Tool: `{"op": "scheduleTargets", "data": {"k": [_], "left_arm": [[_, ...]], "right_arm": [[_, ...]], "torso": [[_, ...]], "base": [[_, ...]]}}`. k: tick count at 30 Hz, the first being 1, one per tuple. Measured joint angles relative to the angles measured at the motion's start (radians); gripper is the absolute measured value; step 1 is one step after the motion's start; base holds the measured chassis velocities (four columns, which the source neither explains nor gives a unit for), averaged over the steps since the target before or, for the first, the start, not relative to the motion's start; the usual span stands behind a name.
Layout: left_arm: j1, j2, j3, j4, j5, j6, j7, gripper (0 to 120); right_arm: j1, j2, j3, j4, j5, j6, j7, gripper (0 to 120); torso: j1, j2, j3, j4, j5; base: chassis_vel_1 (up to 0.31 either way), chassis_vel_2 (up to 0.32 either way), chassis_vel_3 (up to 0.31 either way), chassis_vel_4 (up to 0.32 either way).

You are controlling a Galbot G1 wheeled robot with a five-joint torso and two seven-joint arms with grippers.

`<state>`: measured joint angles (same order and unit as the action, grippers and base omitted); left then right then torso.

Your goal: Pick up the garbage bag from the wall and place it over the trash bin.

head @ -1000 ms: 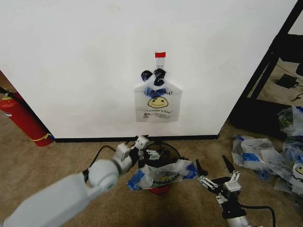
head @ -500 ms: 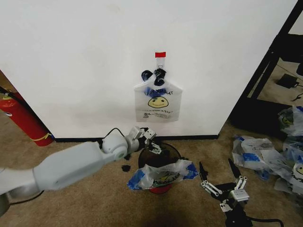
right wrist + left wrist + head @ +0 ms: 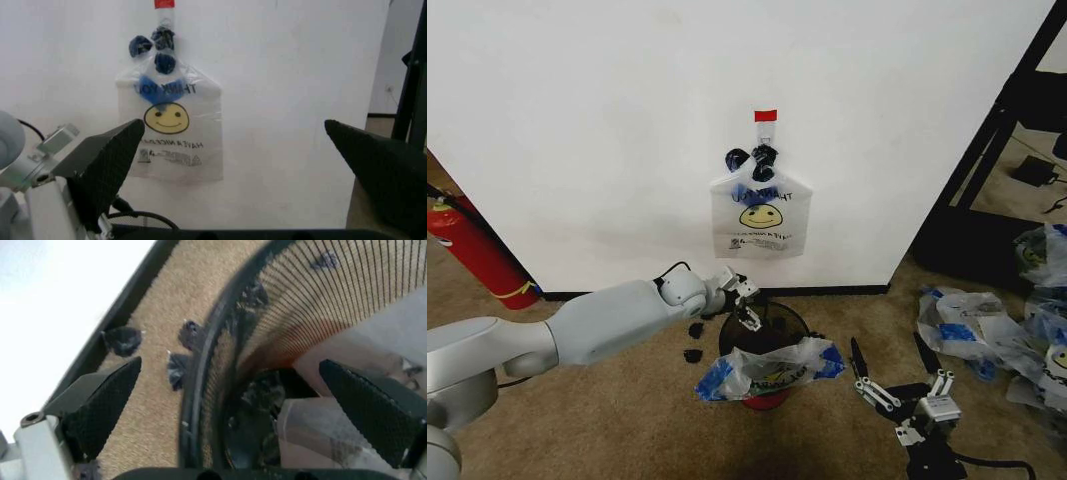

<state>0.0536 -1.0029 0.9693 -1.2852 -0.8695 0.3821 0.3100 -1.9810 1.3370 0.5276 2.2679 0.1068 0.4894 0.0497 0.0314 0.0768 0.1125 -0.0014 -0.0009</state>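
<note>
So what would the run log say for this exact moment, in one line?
left gripper: open, at trash bin rim | right gripper: open, raised, idle | garbage bag: draped on bin front

The left gripper (image 3: 745, 303) hangs over the trash bin's (image 3: 795, 322) rim, wall side; the garbage bag (image 3: 767, 370) lies across the bin just in front of it. Above it, another bag (image 3: 761, 216) hangs on the wall. Right gripper (image 3: 890, 371): well right, raised

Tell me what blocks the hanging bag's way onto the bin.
The trash bin is already taken: a crumpled smiley bag is draped over its near rim. The left gripper, open, hovers at the bin's far rim, directly below the garbage bag on the wall.
</note>
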Motion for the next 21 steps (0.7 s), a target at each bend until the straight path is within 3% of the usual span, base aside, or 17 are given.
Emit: {"op": "scheduleTargets", "data": {"k": [10, 14, 16, 21], "left_arm": [[0.007, 0.009, -0.006, 0.001, -0.015, 0.022, 0.009, 83], [0.006, 0.004, -0.006, 0.009, -0.015, 0.031, 0.010, 66], [0.006, 0.003, -0.006, 0.009, -0.015, 0.031, 0.010, 64], [0.012, 0.009, -0.009, -0.007, -0.026, 0.035, -0.012, 41]], "right_arm": [[0.024, 0.006, -0.023, -0.013, -0.011, -0.014, 0.010, 100], [0.025, 0.004, -0.023, -0.013, -0.012, -0.014, 0.011, 100], [0.025, 0.003, -0.023, -0.013, -0.012, -0.014, 0.012, 100], [0.029, 0.002, -0.025, -0.017, -0.013, -0.013, 0.018, 100]], "torso": [[0.000, 0.000, 0.000, 0.0000, 0.0001], [0.000, 0.000, 0.000, 0.0001, 0.0000], [0.000, 0.000, 0.000, 0.0000, 0.0000], [0.000, 0.000, 0.000, -0.0001, 0.0000]], "base": [[0.000, 0.000, 0.000, 0.000], [0.000, 0.000, 0.000, 0.000], [0.000, 0.000, 0.000, 0.000], [0.000, 0.000, 0.000, 0.000]]}}
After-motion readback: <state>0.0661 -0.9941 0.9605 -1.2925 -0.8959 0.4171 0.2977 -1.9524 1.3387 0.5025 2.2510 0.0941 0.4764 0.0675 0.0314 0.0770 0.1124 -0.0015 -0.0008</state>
